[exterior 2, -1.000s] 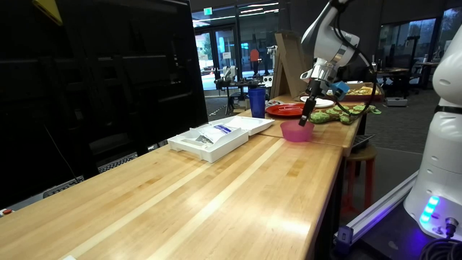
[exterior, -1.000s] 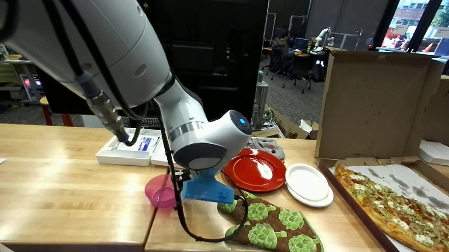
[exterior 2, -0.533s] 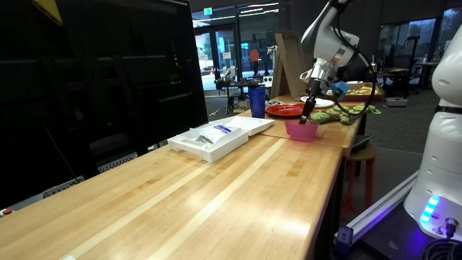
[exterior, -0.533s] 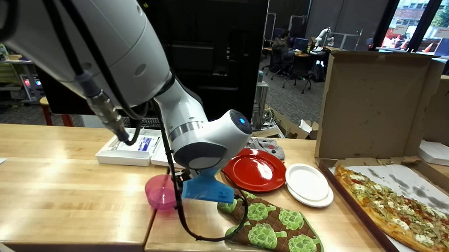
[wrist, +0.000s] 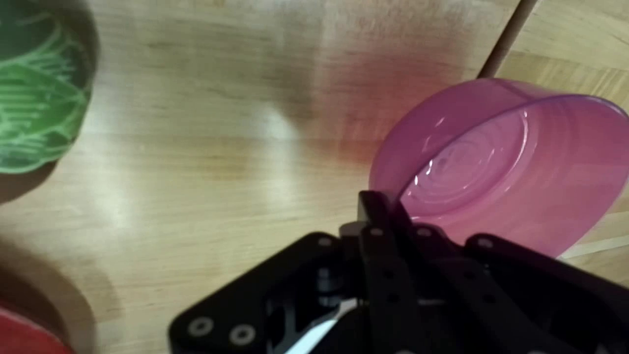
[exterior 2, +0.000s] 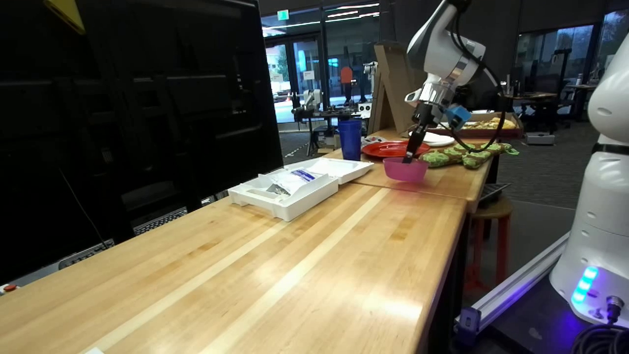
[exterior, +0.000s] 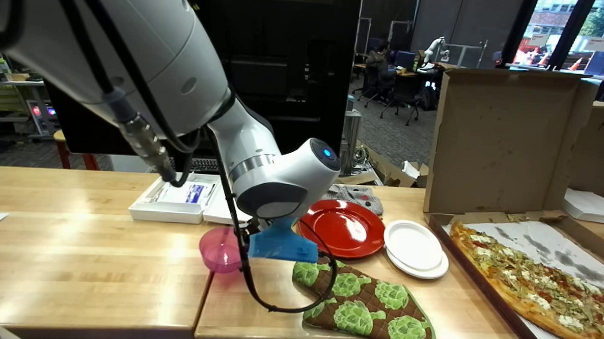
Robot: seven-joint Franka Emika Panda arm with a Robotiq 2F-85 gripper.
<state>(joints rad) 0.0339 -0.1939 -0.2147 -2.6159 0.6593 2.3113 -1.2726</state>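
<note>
Daylight is glowing in the window (exterior: 550, 27) at two o'clock and glare is whitening the counter (exterior 2: 393, 309) at five, each in an exterior view. In the wrist view, the bowl (wrist: 496, 167) is casting a pink shadow toward one o'clock — the claw (wrist: 387, 206) is looking dark and blurred.

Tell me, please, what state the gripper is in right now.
Gripper: closed, holding the pink bowl by its rim.

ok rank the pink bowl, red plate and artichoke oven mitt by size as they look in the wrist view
1. translucent pink bowl
2. artichoke oven mitt, partly in frame
3. red plate, only its edge showing
</note>
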